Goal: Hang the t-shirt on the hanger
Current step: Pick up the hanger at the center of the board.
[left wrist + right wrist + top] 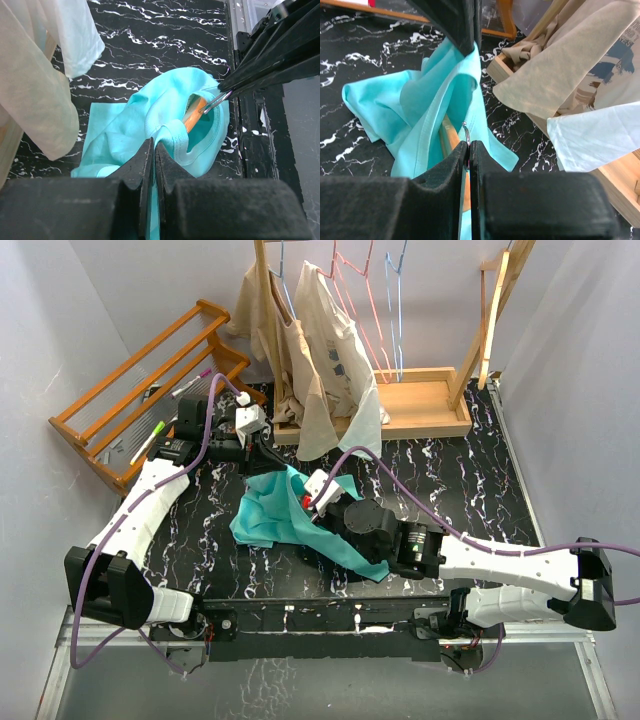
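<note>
You have the left gripper pinched shut on the neckline of the t-shirt, which is bunched on the black marbled table between the two arms. Your right gripper is clamped on the metal hook of the hanger. The hanger's wooden body sits inside the neck opening, mostly covered by cloth.

The right gripper is closed on the metal hook of the hanger, which sits inside the t-shirt; the left gripper pinches the cloth above.
</note>
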Controlling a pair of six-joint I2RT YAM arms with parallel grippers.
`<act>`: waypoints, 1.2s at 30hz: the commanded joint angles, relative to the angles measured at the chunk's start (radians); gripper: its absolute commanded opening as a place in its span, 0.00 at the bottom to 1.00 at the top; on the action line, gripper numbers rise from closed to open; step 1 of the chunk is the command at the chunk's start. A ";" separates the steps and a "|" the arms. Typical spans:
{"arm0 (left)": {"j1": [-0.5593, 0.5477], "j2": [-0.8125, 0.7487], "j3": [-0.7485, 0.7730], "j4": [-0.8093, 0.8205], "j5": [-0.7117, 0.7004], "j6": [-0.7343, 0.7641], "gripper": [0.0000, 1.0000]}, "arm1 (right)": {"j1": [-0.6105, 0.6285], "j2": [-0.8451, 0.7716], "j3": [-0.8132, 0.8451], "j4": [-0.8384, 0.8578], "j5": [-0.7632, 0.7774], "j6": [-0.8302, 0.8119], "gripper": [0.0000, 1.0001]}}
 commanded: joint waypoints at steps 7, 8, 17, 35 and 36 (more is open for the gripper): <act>-0.039 0.007 -0.011 -0.010 0.006 -0.012 0.00 | -0.002 -0.044 0.118 0.094 -0.005 -0.041 0.08; -0.047 0.005 -0.013 -0.009 0.004 -0.014 0.00 | -0.002 -0.042 0.118 0.098 -0.004 -0.042 0.08; -0.099 -0.020 -0.042 -0.046 0.022 0.001 0.00 | -0.002 -0.043 0.099 0.124 0.010 -0.048 0.08; -0.124 -0.004 -0.051 -0.158 0.005 0.161 0.18 | -0.004 -0.074 0.098 0.141 0.007 -0.056 0.08; -0.126 0.001 -0.047 -0.162 0.006 0.172 0.22 | -0.003 -0.077 0.098 0.139 0.001 -0.056 0.08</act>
